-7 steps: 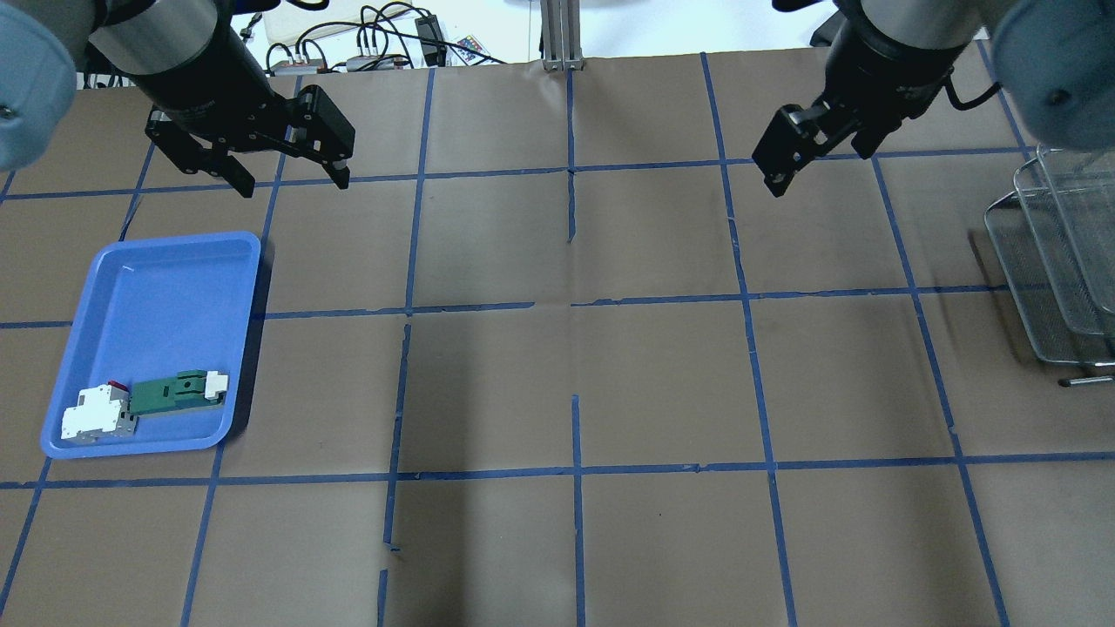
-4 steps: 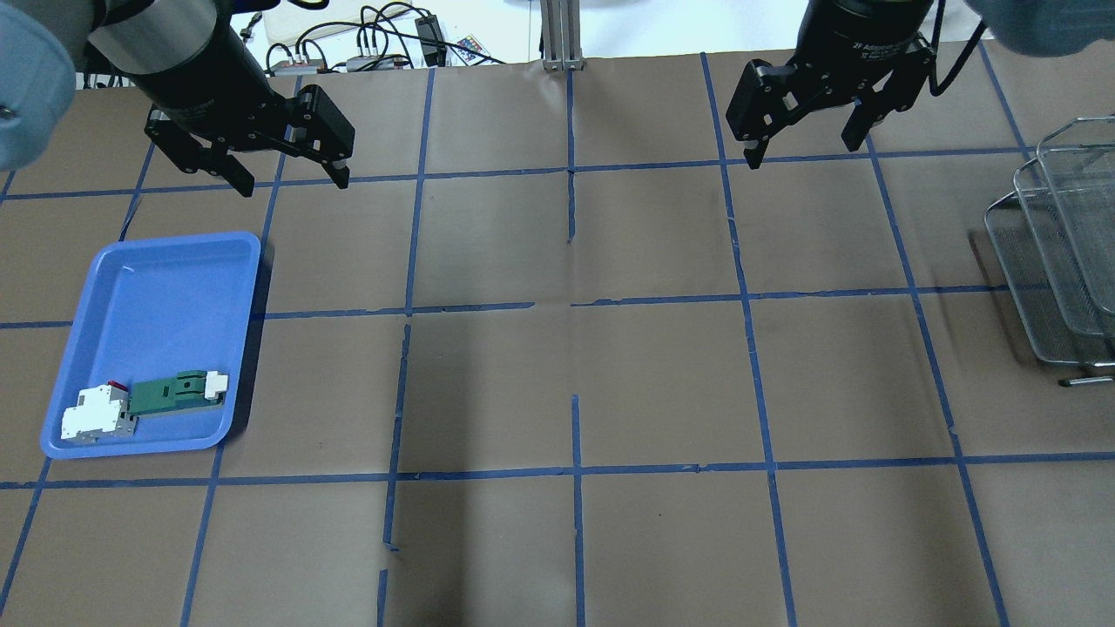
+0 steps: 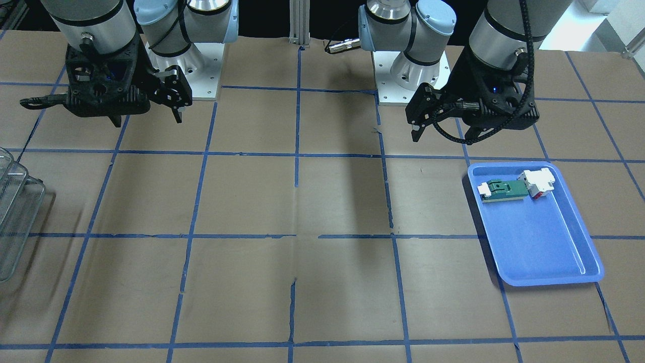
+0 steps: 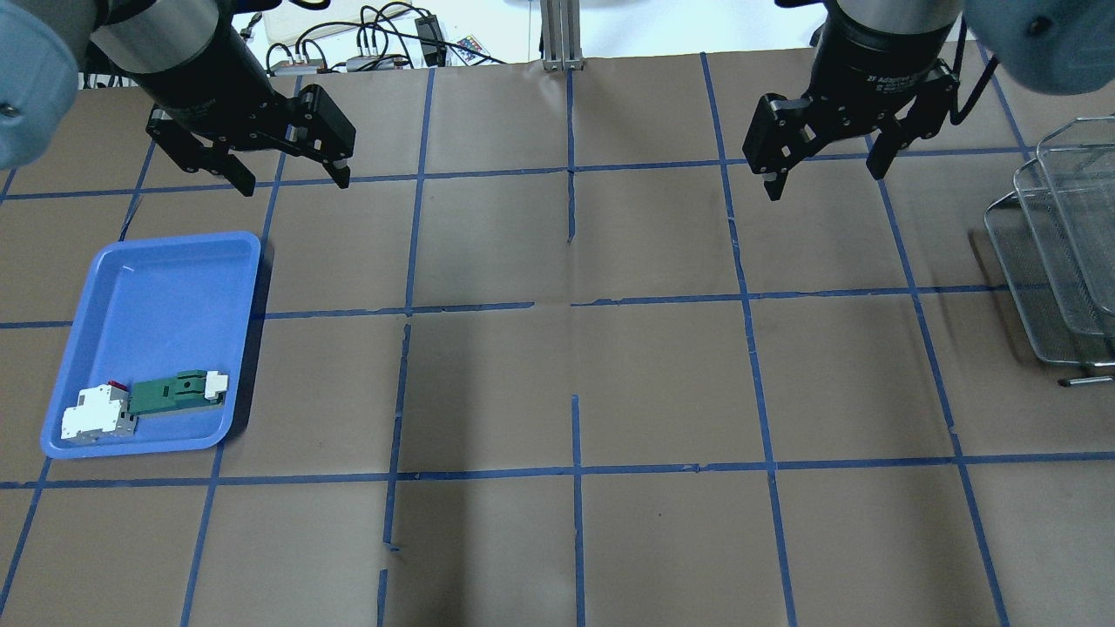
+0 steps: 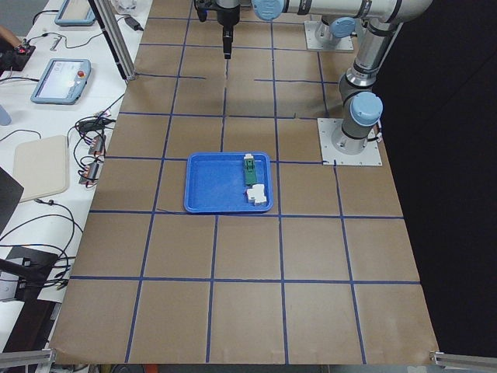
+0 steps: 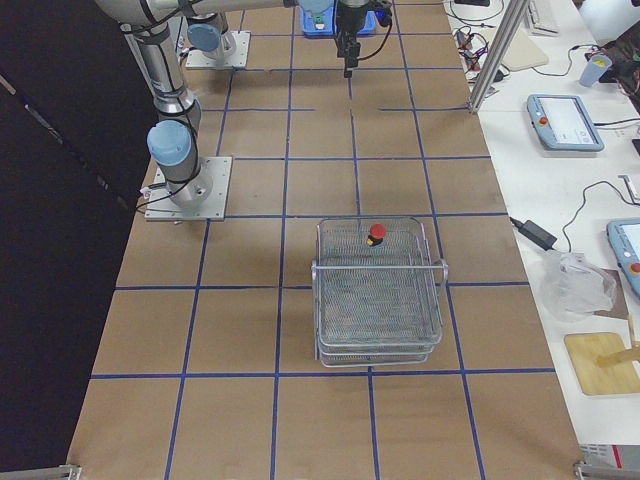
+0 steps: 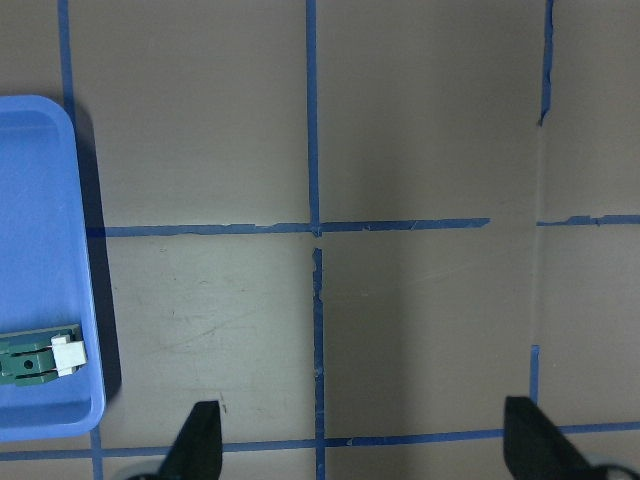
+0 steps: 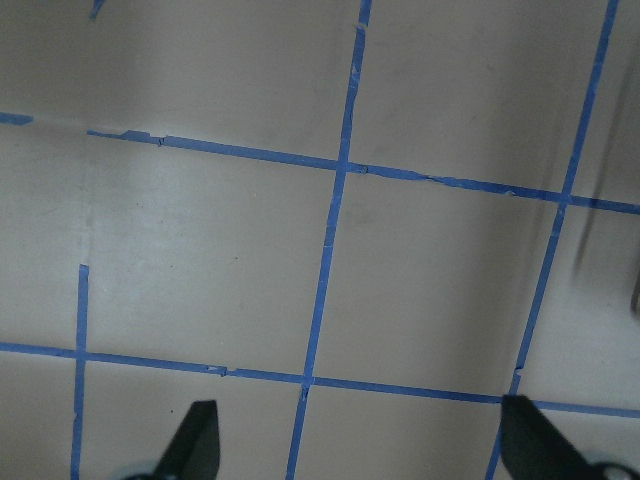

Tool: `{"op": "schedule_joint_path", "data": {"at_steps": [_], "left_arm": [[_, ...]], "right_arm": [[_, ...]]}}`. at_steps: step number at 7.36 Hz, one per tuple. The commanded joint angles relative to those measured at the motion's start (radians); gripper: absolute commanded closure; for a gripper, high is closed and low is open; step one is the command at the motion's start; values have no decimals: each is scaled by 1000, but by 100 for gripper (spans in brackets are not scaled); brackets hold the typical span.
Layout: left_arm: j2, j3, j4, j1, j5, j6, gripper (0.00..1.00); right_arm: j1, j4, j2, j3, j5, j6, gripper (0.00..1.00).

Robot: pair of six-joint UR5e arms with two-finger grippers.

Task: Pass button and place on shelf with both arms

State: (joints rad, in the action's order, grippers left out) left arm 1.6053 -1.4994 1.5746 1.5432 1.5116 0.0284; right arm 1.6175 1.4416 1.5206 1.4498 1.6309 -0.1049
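Note:
The red-capped button (image 6: 376,233) sits on the top level of the wire-mesh shelf (image 6: 378,290), at the far end in the exterior right view. The shelf also shows at the overhead view's right edge (image 4: 1058,252) and at the front view's left edge (image 3: 15,217). My left gripper (image 4: 294,185) is open and empty, above the table beyond the blue tray; its wrist view (image 7: 365,450) shows only bare table between the fingers. My right gripper (image 4: 823,183) is open and empty, left of the shelf and apart from it; its wrist view (image 8: 360,445) shows bare table.
A blue tray (image 4: 157,287) lies at the table's left, holding a green-and-white flat part (image 4: 179,392) and a white block with red (image 4: 96,416) at its near end. Cables and devices lie beyond the table's far edge (image 4: 375,43).
My right gripper has turned at the wrist so both open fingers now show side by side, and it has shifted slightly right and nearer. The left arm has not moved.

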Motion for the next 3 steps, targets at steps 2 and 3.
{"op": "schedule_joint_path", "data": {"at_steps": [2,3], "left_arm": [[1,-1,-1,-2,-1,5,0],[-4,-7,1,-2,-1,2,0]], "right_arm": [[-2,3,13,7,9,2,0],[-2,6,13,7,9,4,0]]}}
